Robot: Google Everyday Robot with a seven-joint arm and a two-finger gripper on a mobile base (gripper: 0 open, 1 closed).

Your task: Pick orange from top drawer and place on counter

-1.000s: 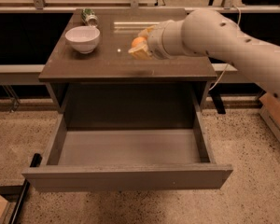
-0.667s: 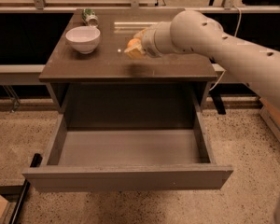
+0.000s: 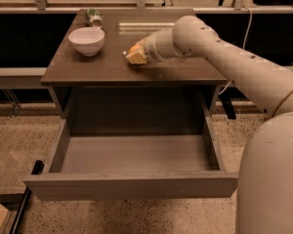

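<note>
The top drawer [image 3: 132, 184] is pulled wide open below the cabinet, and its grey inside shows nothing in it. The counter [image 3: 112, 69] is the dark-brown glossy top above it. My gripper [image 3: 136, 55] is low over the middle of the counter, right of the white bowl, at the end of the white arm [image 3: 219, 52] that reaches in from the right. The gripper's tip is a yellow-orange lump just at the counter surface. I cannot make out the orange as a separate thing; it may be hidden inside the gripper.
A white bowl [image 3: 86, 40] stands on the counter's left part. A green can [image 3: 93, 17] lies behind it at the back left corner. My white base [image 3: 273, 179] fills the lower right. A dark rail runs behind the cabinet.
The gripper has moved a little to the left and down toward the counter surface. The drawer, bowl and can have not moved.
</note>
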